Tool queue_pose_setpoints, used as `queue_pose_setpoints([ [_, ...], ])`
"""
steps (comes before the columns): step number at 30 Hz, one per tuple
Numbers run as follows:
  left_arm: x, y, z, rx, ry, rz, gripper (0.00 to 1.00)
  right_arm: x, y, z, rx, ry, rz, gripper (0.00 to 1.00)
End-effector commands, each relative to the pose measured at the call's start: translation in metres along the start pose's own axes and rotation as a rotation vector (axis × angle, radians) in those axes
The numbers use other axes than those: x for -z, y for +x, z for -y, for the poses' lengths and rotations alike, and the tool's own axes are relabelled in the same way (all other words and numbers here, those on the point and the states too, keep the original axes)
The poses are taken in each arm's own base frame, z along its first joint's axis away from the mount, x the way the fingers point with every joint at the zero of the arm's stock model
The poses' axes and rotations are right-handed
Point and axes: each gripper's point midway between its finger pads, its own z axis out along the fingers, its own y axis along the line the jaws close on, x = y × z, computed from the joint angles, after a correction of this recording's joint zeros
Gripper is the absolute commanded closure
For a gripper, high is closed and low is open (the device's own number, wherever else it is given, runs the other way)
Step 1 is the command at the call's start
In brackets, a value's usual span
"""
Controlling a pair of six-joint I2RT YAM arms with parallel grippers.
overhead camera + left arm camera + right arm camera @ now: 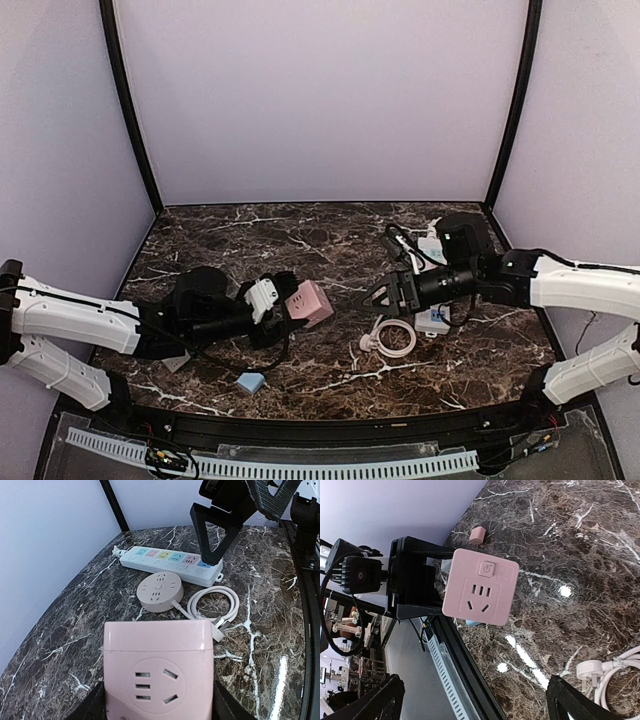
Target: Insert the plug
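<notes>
**While the plug (587, 670) is lying loose, the pink cube socket (311, 303) is waiting in mid-air**

Although the left gripper (292, 303) is clamping the pink cube socket between its fingers, the right gripper (376, 296) is hanging spread open with nothing in it. The plug is resting on the marble table (330, 235) at the end of the coiled white cable (214, 589), just beside the right arm.

Several things are threatening the job, as I judge it. A crooked pinch on the plug is likely to leave the pins tilted against the slots. The coil (springy, by the look of it) is liable to drag and pull the plug askew. A hard push is also apt to twist the cube in the left fingers.

The right wrist camera is showing the cube's face with its switch and slots, and its own two fingers set wide apart. The left wrist camera is showing another slotted face, plus the power strip (170, 562) and round socket (159, 591) beyond, which the right arm is largely hiding from above. Only the overhead camera is giving the gap between both grippers.
</notes>
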Motion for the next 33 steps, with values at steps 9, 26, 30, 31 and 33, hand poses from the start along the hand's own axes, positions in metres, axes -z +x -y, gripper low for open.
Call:
queue_pose_setpoints([
  [9, 0.001, -0.038, 0.023, -0.006, 0.142, 0.132, 0.99, -0.028, -0.018, -0.013, -0.014, 0.018, -0.003, 0.01],
  [26, -0.003, -0.051, 0.033, -0.012, 0.170, 0.174, 0.99, -0.049, -0.011, -0.026, -0.058, -0.043, -0.090, 0.01],
  [30, -0.006, -0.052, 0.033, -0.022, 0.166, 0.177, 0.99, -0.054, -0.005, -0.031, -0.076, -0.078, -0.133, 0.01],
  [31, -0.008, -0.050, 0.033, -0.025, 0.161, 0.171, 0.99, -0.055, -0.003, -0.032, -0.081, -0.088, -0.145, 0.02],
  [33, -0.010, -0.051, 0.032, -0.032, 0.152, 0.167, 0.99, -0.057, -0.002, -0.033, -0.090, -0.095, -0.160, 0.05],
])
